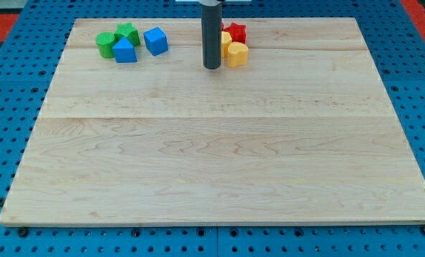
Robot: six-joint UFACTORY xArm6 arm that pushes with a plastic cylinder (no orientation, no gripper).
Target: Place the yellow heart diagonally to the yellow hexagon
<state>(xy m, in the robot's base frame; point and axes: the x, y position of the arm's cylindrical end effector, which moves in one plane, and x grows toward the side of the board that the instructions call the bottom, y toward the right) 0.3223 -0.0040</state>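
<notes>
your tip [212, 67] just left of yellow heart [225, 42] | yellow hexagon [237, 54] adjacent | no fingers, nothing gripped

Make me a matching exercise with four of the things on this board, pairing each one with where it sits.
Things:
1. green cylinder
2. blue cube
3. red star
4. my tip

Places:
A. just left of the yellow blocks
B. farthest to the view's left
C. right end of the left cluster
D. above the yellow blocks, near the top edge

Pairs: 1-B, 2-C, 3-D, 4-A
</notes>
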